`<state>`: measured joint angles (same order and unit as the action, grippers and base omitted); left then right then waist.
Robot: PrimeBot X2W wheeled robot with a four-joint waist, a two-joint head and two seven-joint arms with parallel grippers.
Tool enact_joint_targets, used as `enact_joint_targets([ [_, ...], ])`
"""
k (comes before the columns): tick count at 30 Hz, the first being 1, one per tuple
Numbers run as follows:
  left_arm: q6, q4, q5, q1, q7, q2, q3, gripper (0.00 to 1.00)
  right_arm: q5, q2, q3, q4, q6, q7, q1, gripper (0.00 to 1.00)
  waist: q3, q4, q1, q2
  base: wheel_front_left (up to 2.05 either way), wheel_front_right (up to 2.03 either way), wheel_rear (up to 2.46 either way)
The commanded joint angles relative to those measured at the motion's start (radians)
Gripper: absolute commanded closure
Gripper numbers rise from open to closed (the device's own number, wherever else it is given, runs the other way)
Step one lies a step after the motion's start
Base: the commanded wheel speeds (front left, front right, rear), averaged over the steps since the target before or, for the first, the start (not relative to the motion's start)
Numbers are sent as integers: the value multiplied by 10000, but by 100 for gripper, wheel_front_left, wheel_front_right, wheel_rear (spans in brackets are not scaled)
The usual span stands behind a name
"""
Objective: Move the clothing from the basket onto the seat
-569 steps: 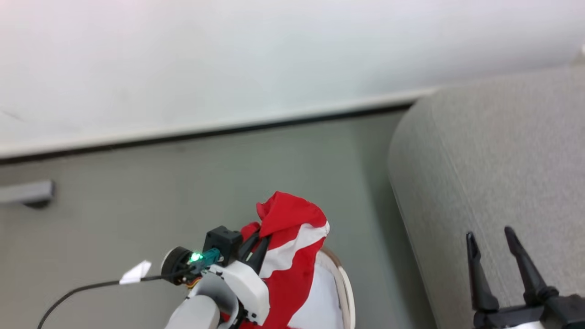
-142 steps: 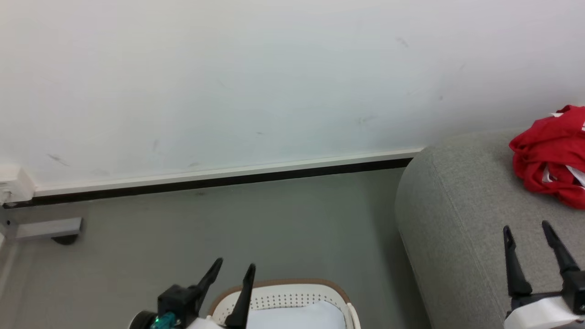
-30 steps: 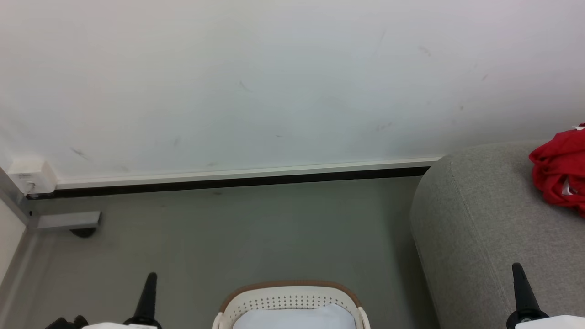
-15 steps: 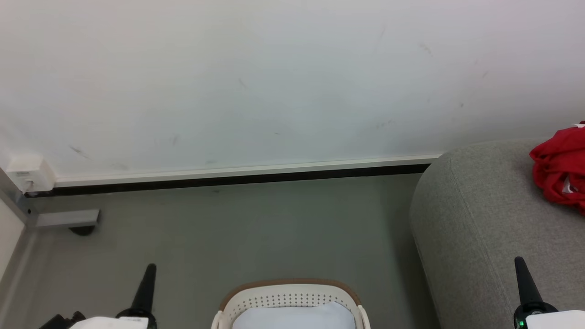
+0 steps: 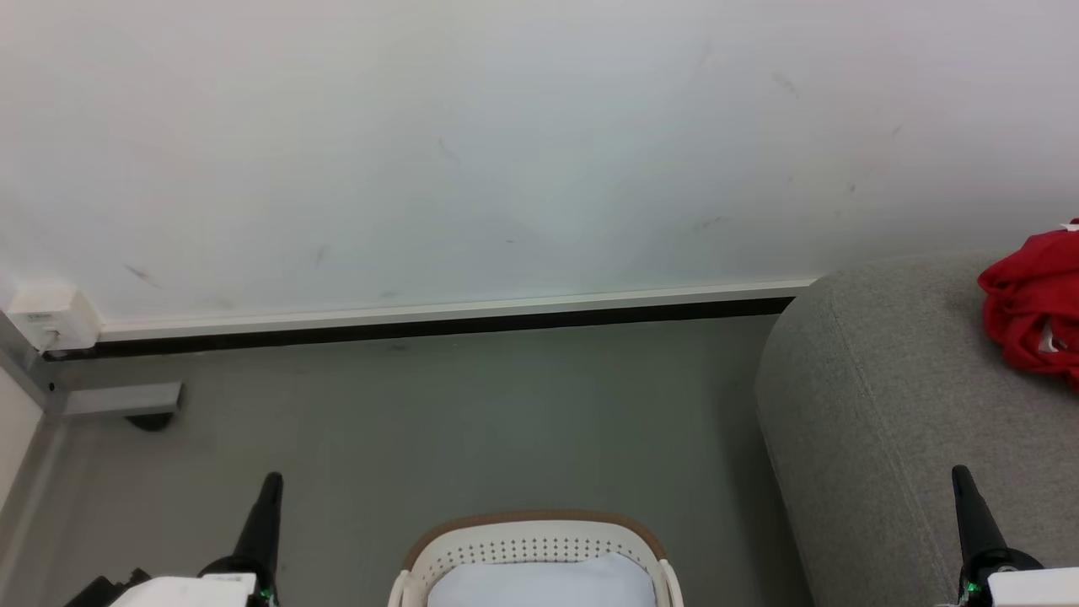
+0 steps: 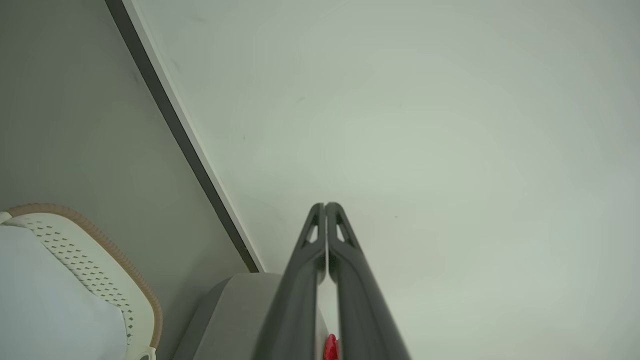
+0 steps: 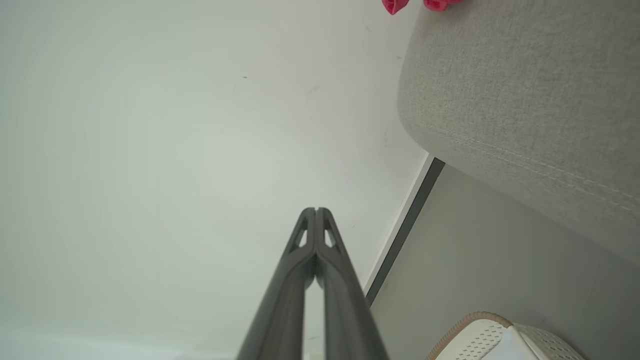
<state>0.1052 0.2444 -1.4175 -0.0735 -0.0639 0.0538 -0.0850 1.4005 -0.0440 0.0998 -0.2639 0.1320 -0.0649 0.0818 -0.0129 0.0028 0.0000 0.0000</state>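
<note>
The clothing [image 5: 1033,312] lies as a red heap on the seat [image 5: 885,396], at the right edge of the head view and cut off by it, so its long axis cannot be told. The basket [image 5: 531,518] sits at bottom centre on the floor [image 5: 472,421], well apart from the heap and just left of the seat's rounded corner.

Both tools point up the frame toward the wall [image 5: 506,143]. The left tool [image 5: 270,493] is at lower left and the right tool [image 5: 963,487] at lower right, in front of the seat. Each has its fingers pressed together with nothing between them, as the left wrist view [image 6: 325,212] and the right wrist view [image 7: 316,216] both show.

The heap lies up and to the right of the right tool, which is much the nearer arm to it. The basket stands between the two tools, somewhat closer to the left one.

The part of the basket in view holds only a pale lining [image 5: 539,582] and no red. Its near half is below the frame, so whether a garment remains there cannot be told. If one does, the left tool would probably reach down and inward for it, then carry it right across the frame to the seat.
</note>
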Motion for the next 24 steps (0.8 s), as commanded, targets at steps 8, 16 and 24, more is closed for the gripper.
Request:
enact_joint_targets([
  [8,138,-15,-845,-240,-233,7,-150,100,869,-98,78,117,-20,-209,223,100,50,-9,0,0,0,0,0],
  [16,213,4,-1389,-313,-370,-10,-238,100,1495,-101,126,167,-22,-363,263,100,97,-18,0,0,0,0,0],
  [24,279,21,-1887,-413,-517,-30,-311,100,2074,-99,168,211,-22,-487,336,100,144,-26,0,0,0,0,0],
])
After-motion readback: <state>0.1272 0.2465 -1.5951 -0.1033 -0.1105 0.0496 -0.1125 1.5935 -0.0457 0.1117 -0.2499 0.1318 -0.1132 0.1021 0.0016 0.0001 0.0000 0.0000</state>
